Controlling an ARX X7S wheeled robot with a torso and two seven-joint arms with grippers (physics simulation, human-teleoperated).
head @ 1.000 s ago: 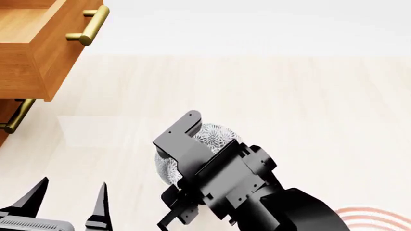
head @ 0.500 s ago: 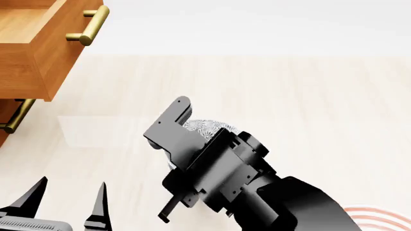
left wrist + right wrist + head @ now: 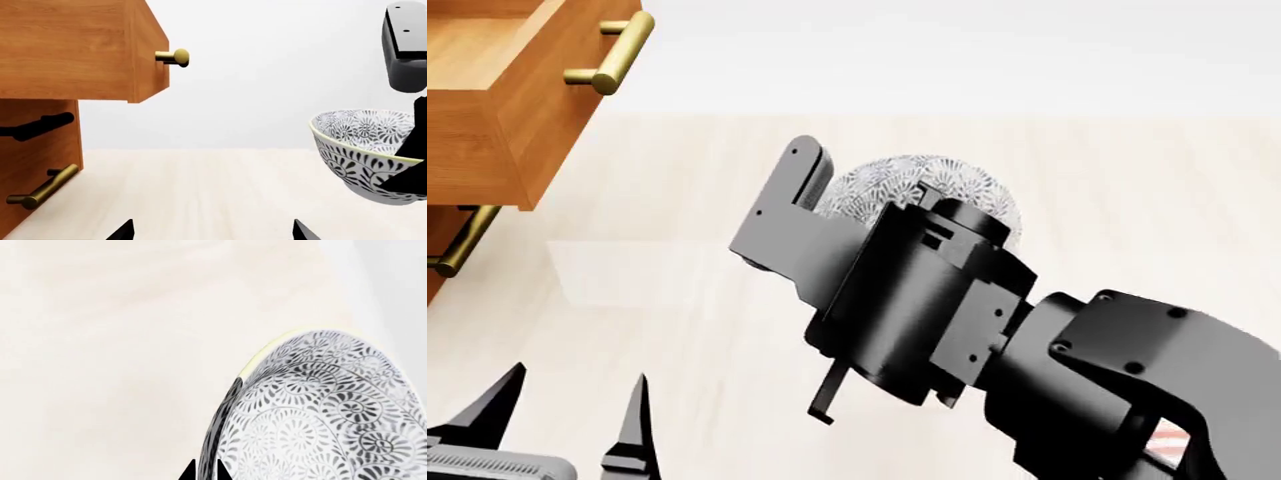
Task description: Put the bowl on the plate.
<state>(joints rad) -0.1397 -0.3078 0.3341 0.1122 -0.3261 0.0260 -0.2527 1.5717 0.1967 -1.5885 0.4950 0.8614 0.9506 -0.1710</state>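
The bowl, small and deep with a fine grey-and-white floral pattern and a pale rim, hangs above the pale floor in my right gripper. In the right wrist view the two fingertips pinch the bowl by its rim, so the right gripper is shut on it. The left wrist view shows the bowl tilted in the air, one black finger above it. Of the plate only a sliver of red rings peeks out under my right arm. My left gripper stands open and empty at the near left.
A wooden cabinet stands at the left with an open drawer sticking out, brass handle on its front. A lower drawer handle shows in the left wrist view. Pale wooden floor spreads to the right and beyond.
My right arm has risen and moved farther out, carrying the bowl up with it. The arm now covers most of the plate. The left gripper has stayed put.
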